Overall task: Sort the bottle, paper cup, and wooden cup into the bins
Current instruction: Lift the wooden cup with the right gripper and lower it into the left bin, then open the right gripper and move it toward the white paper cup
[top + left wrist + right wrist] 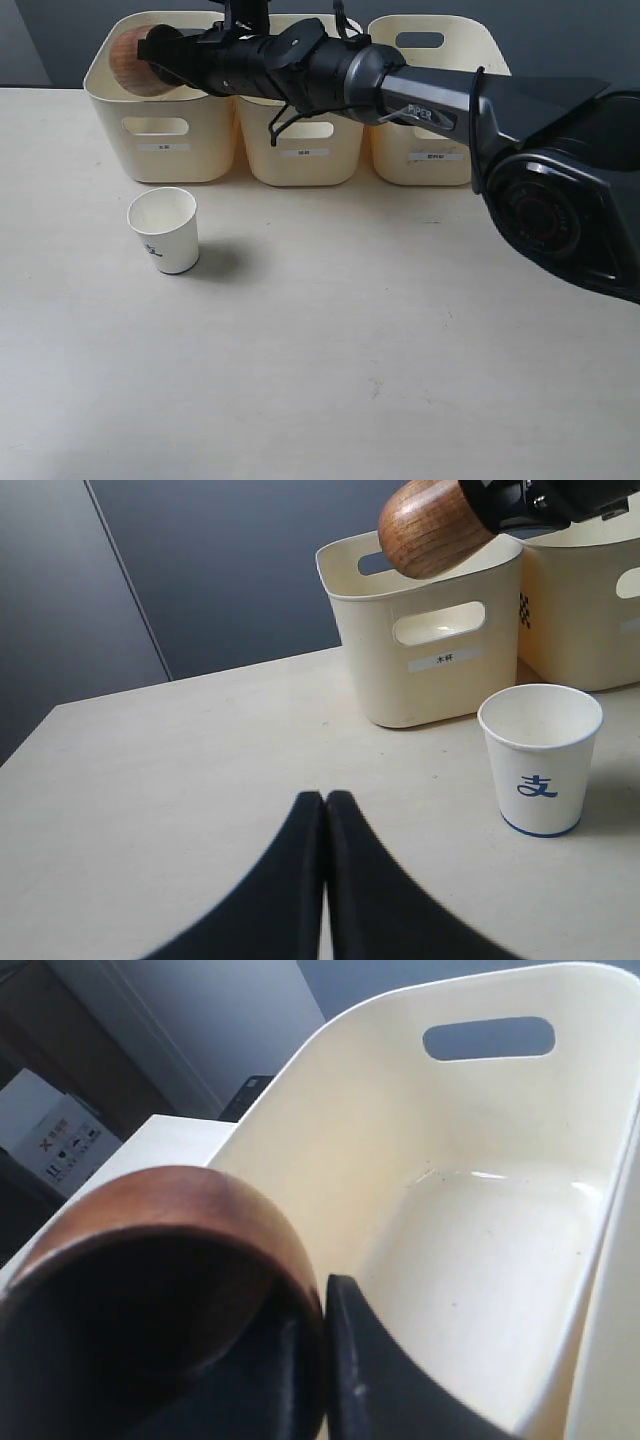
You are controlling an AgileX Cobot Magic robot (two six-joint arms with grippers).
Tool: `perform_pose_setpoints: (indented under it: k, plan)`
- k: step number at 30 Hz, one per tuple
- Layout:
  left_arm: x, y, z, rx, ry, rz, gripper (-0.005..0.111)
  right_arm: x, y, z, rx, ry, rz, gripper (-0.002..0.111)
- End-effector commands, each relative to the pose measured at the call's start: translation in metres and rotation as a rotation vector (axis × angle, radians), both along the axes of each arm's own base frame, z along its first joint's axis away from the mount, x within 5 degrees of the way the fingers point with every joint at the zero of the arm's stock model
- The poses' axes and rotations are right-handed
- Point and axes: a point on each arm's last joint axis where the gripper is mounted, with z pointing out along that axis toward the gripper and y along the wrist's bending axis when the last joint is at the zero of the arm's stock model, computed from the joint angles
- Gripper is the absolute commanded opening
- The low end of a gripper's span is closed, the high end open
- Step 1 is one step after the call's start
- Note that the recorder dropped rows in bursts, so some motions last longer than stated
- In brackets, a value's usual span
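My right gripper [160, 52] reaches across to the left bin [160, 150] and is shut on the rim of the wooden cup [135, 62], which hangs tilted on its side above that bin's opening. In the right wrist view the wooden cup [160, 1260] is pinched at its wall, one finger inside and one outside, over the bin's bare inside [480, 1260]. The paper cup [165, 230] stands upright on the table in front of the left bin. My left gripper [325, 798] is shut on nothing, high over the table, short of the paper cup [540, 758]. The bottle is out of view.
Three cream bins stand in a row at the back: the left, the middle bin [305, 150] and the right bin [425, 150]. My right arm [450, 100] stretches across above the middle and right bins. The beige table [350, 380] runs forward.
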Motion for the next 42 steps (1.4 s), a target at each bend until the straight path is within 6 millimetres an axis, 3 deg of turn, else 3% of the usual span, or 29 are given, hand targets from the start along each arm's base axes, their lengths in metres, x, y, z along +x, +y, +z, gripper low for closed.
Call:
perform_pose_setpoints:
  k: [1, 19, 21, 26, 28, 39, 42]
  plan:
    - [0.000, 0.000, 0.000, -0.002, -0.010, -0.003, 0.000, 0.003, -0.002, 0.007, -0.063, -0.092, 0.013, -0.001]
    - [0.000, 0.000, 0.000, -0.002, -0.010, -0.003, 0.000, 0.004, -0.003, 0.008, -0.083, -0.121, 0.007, 0.000]
    - [0.000, 0.000, 0.000, -0.002, -0.010, -0.003, 0.000, 0.004, -0.003, 0.007, -0.083, -0.119, 0.011, 0.007]
    - [0.000, 0.000, 0.000, -0.002, -0.010, -0.003, 0.000, 0.003, -0.002, 0.007, -0.077, -0.110, 0.014, 0.042]
    - [0.000, 0.000, 0.000, -0.002, -0.010, -0.003, 0.000, 0.003, -0.002, 0.007, -0.068, -0.103, 0.010, 0.049]
    - [0.000, 0.000, 0.000, -0.002, -0.009, -0.003, 0.000, -0.003, 0.002, 0.006, -0.054, -0.052, 0.081, 0.049]
    - [0.000, 0.000, 0.000, -0.002, -0.009, -0.003, 0.000, -0.011, 0.005, 0.017, -0.047, -0.033, 0.164, 0.049]
